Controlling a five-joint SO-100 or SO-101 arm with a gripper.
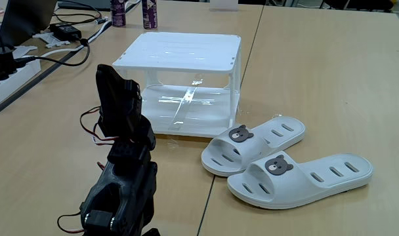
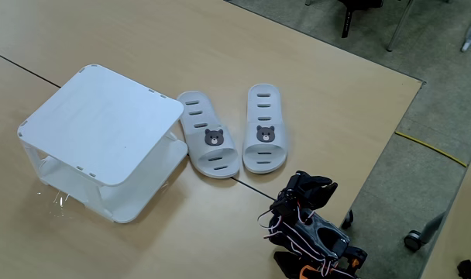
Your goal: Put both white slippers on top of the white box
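Two white slippers lie side by side on the wooden table, each with a grey bear-face badge. In a fixed view the nearer slipper (image 1: 301, 177) sits in front of the other slipper (image 1: 255, 144), which almost touches the white box (image 1: 180, 51). In another fixed view the slippers (image 2: 206, 143) (image 2: 264, 128) lie just right of the box (image 2: 104, 124), whose flat top is bare. The black arm (image 1: 121, 170) is folded up near the table's edge, apart from the slippers. Its gripper (image 2: 311, 186) is dark and bunched, holding nothing that I can see; its jaws cannot be made out.
A laptop, a power strip (image 1: 6, 75) and black cables crowd the back left of the table. Two purple cans (image 1: 149, 13) stand behind the box. The table edge (image 2: 390, 132) runs close to the arm's base, with floor and a yellow cable (image 2: 429, 147) beyond.
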